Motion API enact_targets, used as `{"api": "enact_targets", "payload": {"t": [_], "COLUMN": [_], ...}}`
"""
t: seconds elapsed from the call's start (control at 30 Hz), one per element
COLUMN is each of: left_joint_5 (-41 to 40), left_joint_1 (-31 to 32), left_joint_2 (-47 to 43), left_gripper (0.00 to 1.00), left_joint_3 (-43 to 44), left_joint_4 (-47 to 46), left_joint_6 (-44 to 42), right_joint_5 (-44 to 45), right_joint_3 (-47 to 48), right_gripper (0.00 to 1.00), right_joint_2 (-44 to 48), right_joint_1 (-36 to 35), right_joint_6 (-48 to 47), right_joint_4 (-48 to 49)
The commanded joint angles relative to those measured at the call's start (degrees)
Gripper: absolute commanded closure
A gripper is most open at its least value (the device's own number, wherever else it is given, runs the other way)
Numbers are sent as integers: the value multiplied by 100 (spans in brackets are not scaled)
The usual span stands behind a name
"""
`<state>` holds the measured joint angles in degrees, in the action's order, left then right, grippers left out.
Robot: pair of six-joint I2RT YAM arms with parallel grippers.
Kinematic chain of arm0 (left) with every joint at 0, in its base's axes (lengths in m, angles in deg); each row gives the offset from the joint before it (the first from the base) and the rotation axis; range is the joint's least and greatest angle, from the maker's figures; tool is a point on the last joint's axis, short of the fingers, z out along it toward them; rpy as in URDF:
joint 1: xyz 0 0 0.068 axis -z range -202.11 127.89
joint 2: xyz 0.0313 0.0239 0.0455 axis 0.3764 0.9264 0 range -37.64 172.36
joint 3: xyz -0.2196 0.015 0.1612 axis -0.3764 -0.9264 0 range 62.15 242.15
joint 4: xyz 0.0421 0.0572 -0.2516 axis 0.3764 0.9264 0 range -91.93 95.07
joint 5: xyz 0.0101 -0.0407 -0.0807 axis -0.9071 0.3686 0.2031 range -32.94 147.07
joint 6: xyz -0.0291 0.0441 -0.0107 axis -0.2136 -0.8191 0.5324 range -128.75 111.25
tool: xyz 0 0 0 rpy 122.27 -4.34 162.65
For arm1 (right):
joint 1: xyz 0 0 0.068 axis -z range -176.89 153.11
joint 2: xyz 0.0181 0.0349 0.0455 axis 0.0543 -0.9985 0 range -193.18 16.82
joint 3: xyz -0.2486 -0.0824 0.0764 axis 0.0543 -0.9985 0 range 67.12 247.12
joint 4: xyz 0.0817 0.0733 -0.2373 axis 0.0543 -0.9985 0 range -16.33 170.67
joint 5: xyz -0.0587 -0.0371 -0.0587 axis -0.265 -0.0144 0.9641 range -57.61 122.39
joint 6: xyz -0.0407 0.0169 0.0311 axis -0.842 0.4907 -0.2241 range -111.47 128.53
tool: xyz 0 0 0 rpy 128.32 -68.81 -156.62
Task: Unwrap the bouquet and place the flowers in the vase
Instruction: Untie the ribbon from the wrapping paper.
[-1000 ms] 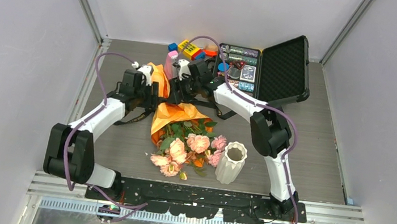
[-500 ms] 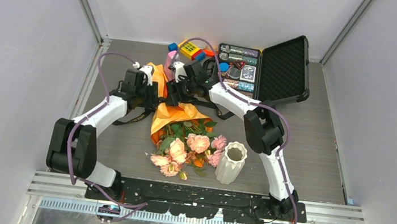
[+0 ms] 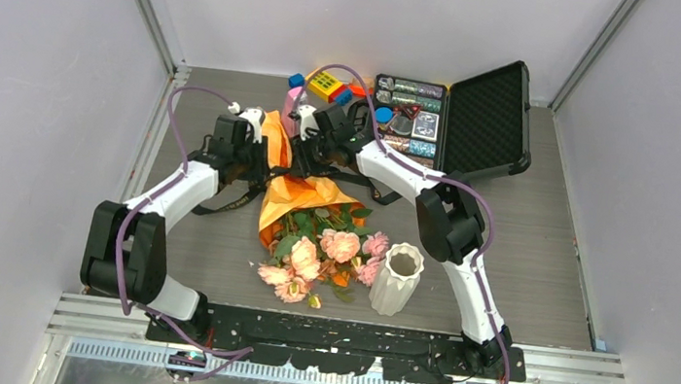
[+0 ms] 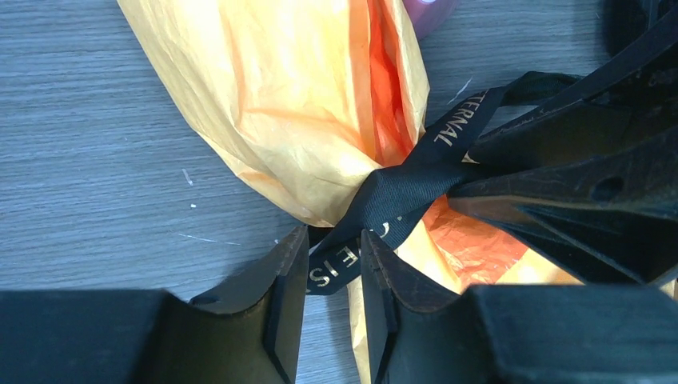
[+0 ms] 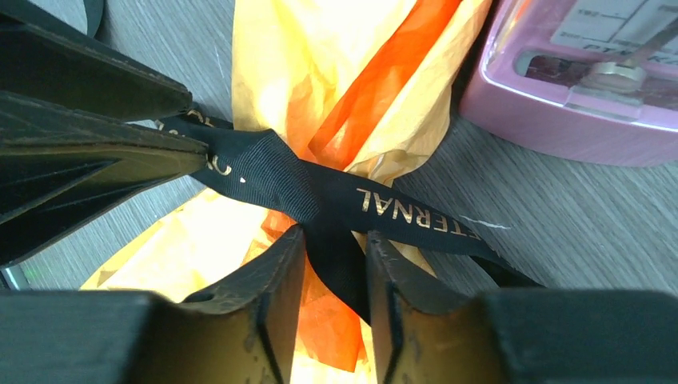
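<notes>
Black ribbon between left gripper jaws

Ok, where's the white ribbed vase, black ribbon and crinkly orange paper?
White ribbed vase (image 3: 391, 291): top view, fluted side.
Black ribbon (image 5: 400, 213): right wrist view, lettered strip.
Crinkly orange paper (image 4: 272, 96): left wrist view, bulging middle.

A grey wood-grain table carries everything. Near its middle a bouquet of pink and peach roses wrapped in crinkled orange paper lies on its side, blooms toward the near edge. Its black ribbon with gold lettering trails onto the boards. Just right of the blooms a small white ribbed vase stands upright. At the far right sits an open black hard case, its lid tilted back. Beyond the wrapped end, at the far edge, are a pink metronome-shaped object, a yellow block and a blue cube.
</notes>
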<state>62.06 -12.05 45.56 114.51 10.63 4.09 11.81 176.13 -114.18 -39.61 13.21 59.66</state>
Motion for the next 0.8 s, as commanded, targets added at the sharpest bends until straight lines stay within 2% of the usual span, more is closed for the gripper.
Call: {"api": "enact_targets", "payload": {"t": [0.0,0.07,0.23,0.33,0.5,0.63,0.77], "left_joint_5": [-38,-42,-5,10,59,185,252], "left_joint_1": [13,13,13,13,13,13,16], "left_joint_2": [-8,10,19,21,-8,-164,-270], "left_gripper": [67,63,55,56,64,58,57], "left_joint_3": [168,178,140,113,63,-45,-148], "left_joint_4": [-122,-119,-145,-181,-173,-241,-289], "left_joint_6": [-67,-63,-15,-10,43,174,300], "right_joint_5": [149,157,210,243,326,409,451], "right_joint_3": [98,46,-67,-68,-67,-55,-40], "right_gripper": [67,73,80,82,85,86,86], "right_joint_2": [233,298,463,498,536,536,523], "right_joint_1": [-52,-52,-52,-52,-48,-52,-51], "right_joint_6": [80,118,240,266,293,312,346], "right_joint_4": [260,302,412,413,420,419,424]}}
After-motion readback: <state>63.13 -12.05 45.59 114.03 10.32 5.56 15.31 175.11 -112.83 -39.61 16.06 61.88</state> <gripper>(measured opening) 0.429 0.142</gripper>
